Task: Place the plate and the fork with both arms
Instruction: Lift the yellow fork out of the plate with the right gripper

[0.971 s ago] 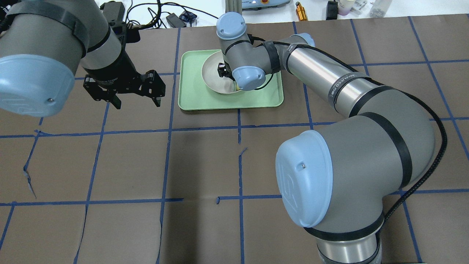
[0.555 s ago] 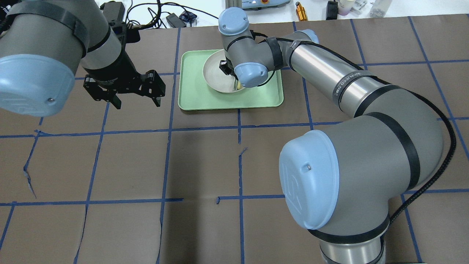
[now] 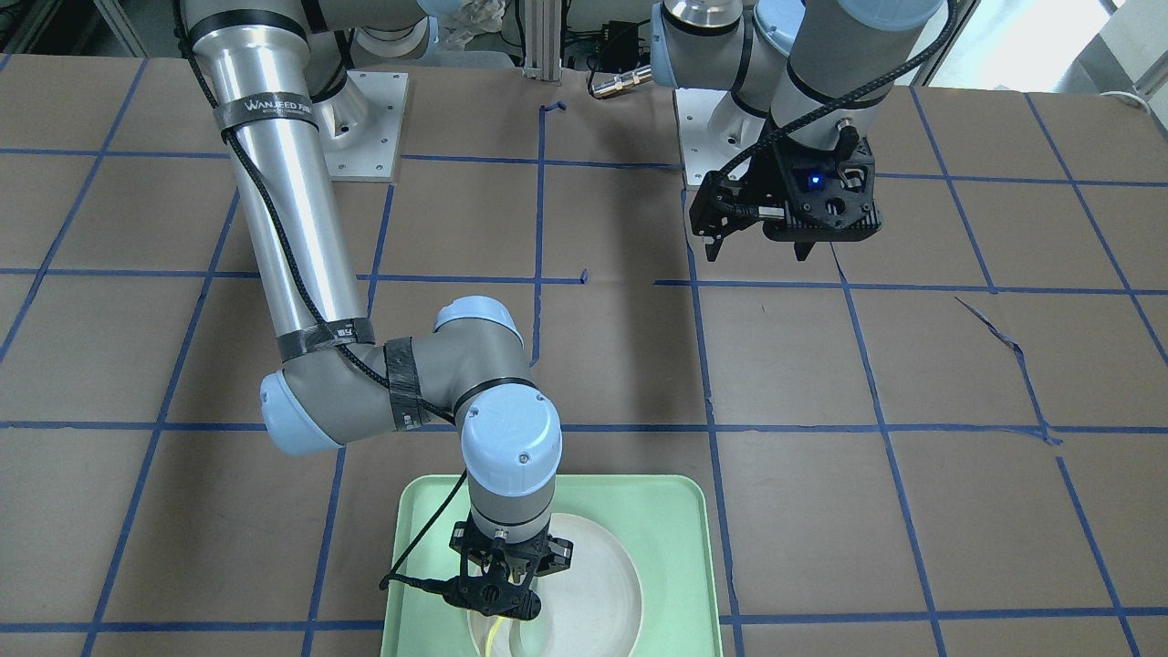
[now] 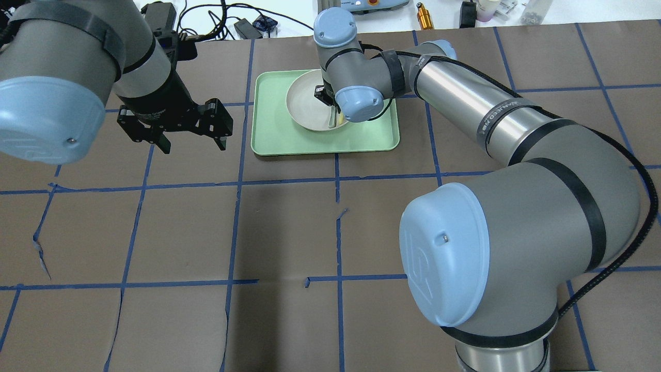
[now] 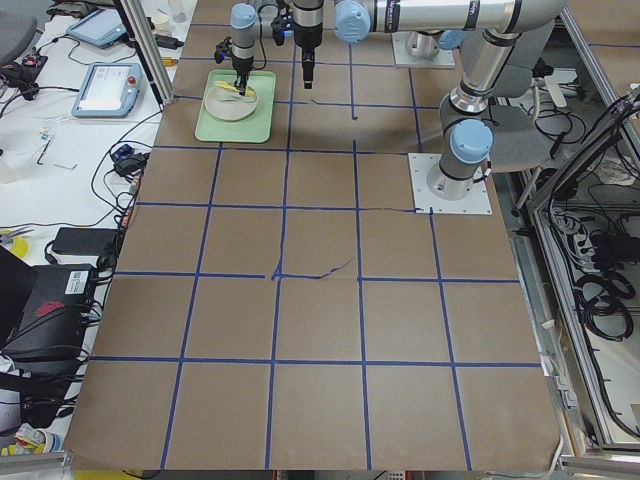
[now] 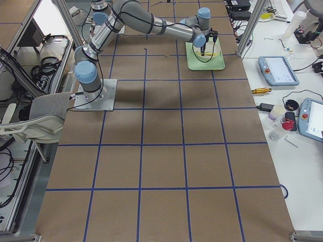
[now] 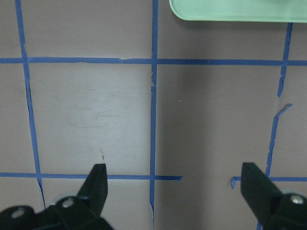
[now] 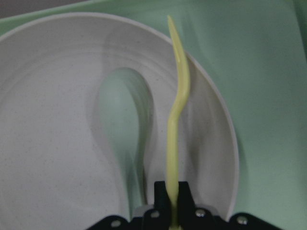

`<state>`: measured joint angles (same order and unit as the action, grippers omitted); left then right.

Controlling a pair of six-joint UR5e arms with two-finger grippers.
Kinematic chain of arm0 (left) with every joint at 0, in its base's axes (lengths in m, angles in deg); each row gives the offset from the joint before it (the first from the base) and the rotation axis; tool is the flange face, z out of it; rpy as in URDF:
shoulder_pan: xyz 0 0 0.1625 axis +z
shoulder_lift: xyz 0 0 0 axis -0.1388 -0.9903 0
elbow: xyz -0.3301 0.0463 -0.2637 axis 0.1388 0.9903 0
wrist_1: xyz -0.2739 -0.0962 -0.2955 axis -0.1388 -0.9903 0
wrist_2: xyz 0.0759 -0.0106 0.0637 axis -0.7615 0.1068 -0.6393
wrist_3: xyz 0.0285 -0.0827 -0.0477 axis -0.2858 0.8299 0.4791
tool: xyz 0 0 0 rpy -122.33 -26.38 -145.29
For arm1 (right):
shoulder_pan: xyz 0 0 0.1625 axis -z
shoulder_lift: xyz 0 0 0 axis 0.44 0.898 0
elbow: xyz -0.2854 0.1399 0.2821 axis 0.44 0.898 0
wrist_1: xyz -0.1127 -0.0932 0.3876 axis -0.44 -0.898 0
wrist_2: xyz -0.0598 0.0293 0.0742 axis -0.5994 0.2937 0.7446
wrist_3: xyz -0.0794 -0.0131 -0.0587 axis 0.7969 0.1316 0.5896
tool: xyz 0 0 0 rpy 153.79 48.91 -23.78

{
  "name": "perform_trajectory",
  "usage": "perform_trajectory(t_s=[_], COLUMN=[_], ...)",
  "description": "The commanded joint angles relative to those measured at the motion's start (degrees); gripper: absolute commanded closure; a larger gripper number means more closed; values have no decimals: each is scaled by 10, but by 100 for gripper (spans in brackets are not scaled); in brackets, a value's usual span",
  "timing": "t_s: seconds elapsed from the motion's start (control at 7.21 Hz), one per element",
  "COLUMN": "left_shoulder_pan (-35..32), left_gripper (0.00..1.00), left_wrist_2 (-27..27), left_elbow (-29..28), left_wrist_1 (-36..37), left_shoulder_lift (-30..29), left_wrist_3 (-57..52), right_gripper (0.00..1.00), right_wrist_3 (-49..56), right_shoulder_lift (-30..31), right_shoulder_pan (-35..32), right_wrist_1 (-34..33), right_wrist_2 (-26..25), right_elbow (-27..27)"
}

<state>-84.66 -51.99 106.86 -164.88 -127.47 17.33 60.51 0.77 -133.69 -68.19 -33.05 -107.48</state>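
The counter [image 4: 181, 232] is the biggest thing we see: flat, covered in matte brown paper and ruled into squares by blue tape that is torn in places.

The right arm [image 4: 465, 103], smooth grey metal with light-blue caps, reaches across to the tray. The right tool [image 8: 172, 194] is pressed together on the handle end of the fork. From its wrist view we see the two black fingers [image 8: 160, 191] tight against the yellow stem on either side.

The left arm [image 4: 62, 67] hangs above bare counter beside the tray. The left tool [image 7: 175, 189] is spread wide, holding and touching nothing, and its two black fingertips [image 7: 98, 182] stand well apart.

The tray [image 4: 273, 139] is a mint-green rectangle with rounded corners and a low lip. The plate [image 4: 302, 106] lies on it, round, off-white, faintly speckled and shallow, with a raised rim.

A pale grey-green spoon [image 8: 127, 110] lies inside the plate with its oval bowl pointing away from the tool.

The fork [image 8: 177, 110] is thin, glossy yellow plastic, seen edge-on with a gentle S-curve. It stretches from the tool over the plate's rim, and its tines end above the tray. We cannot tell whether it touches the plate.
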Motion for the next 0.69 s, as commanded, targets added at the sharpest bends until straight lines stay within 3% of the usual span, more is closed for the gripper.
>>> perform_trajectory(t_s=[0.0,0.28,0.55], left_shoulder_pan=[0,0,0], left_gripper=[0,0,0], left_wrist_2=[0,0,1], left_elbow=[0,0,1], left_wrist_1=[0,0,1], left_shoulder_lift=[0,0,-3], left_wrist_3=[0,0,0], right_gripper=[100,100,100], right_wrist_3=[8,36,127], right_shoulder_lift=[4,25,61], right_shoulder_pan=[0,9,67], right_wrist_1=[1,2,47], right_wrist_2=[-1,-6,-1], right_elbow=[0,0,-11])
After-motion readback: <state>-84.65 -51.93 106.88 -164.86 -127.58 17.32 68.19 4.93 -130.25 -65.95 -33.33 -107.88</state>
